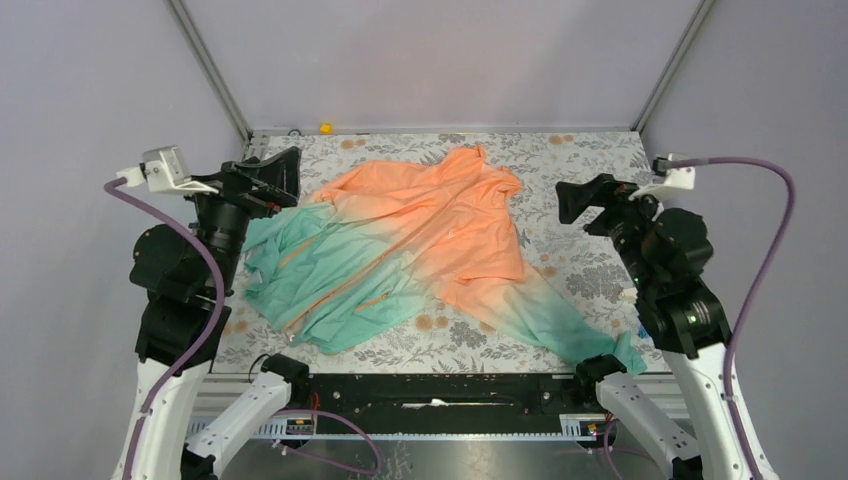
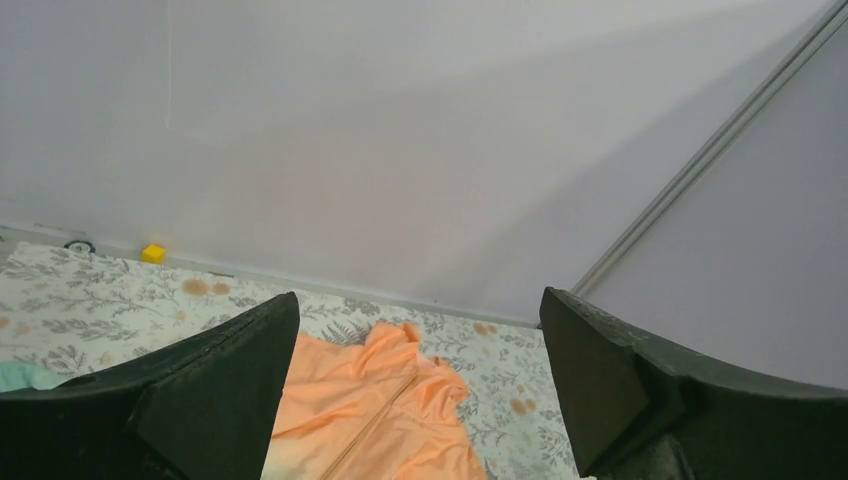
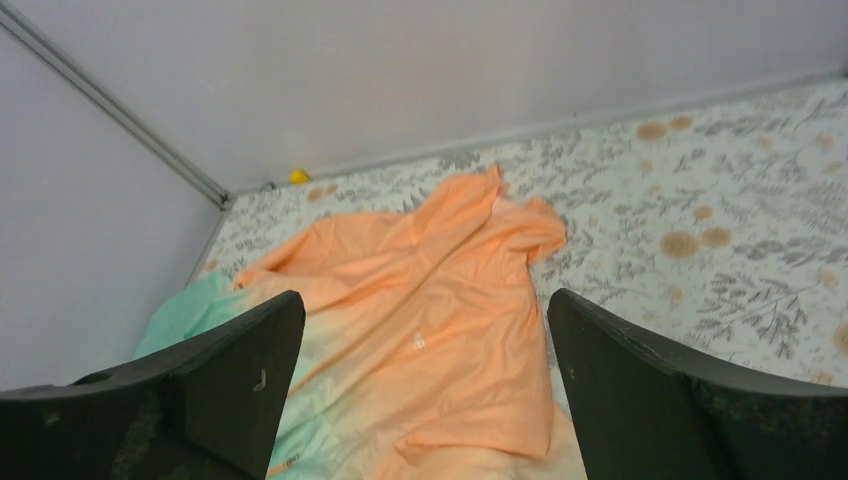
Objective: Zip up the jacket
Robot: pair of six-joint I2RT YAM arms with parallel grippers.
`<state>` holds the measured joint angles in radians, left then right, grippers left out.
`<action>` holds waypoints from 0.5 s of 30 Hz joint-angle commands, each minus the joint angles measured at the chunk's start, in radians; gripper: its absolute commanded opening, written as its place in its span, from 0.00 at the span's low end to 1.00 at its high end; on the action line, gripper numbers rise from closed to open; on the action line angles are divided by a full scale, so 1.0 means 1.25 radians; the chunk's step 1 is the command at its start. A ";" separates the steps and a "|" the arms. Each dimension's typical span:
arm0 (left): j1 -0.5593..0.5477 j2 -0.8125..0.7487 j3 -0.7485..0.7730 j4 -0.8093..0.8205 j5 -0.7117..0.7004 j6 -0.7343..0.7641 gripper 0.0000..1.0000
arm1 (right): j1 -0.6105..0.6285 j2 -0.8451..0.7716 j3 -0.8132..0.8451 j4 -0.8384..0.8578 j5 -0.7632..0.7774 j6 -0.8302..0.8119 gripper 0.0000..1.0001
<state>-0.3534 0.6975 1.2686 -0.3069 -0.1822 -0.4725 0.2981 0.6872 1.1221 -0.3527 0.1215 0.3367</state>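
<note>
Thin crumpled orange-to-teal fabric jacket (image 1: 420, 245); left end effector (image 1: 272, 180) at its nine o'clock, right end effector (image 1: 583, 200) at three, both wide.

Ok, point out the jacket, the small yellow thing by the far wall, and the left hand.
jacket (image 1: 450, 225): top external view, orange chest panel.
small yellow thing (image 1: 325, 128): top external view, its middle.
left hand (image 2: 418, 300): left wrist view, midway between its open fingertips.

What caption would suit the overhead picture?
Left claw and right claw, both open, flank a crumpled orange-to-teal jacket on a floral table.
</note>
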 commanded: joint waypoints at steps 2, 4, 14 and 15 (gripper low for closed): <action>-0.001 0.026 -0.058 -0.065 0.034 0.000 0.99 | -0.005 0.079 -0.036 0.000 -0.074 0.050 0.98; -0.001 0.021 -0.088 -0.074 0.035 0.007 0.99 | -0.005 0.114 -0.056 0.022 -0.094 0.057 0.98; -0.001 0.056 -0.188 -0.225 0.008 0.034 0.99 | 0.110 0.318 -0.179 0.233 -0.153 0.165 0.98; -0.001 0.062 -0.200 -0.236 0.018 0.036 0.99 | 0.135 0.341 -0.188 0.261 -0.144 0.180 0.98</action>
<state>-0.3534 0.7574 1.0565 -0.5373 -0.1680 -0.4553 0.3641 1.0420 0.9253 -0.2104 -0.0490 0.4786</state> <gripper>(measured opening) 0.989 0.985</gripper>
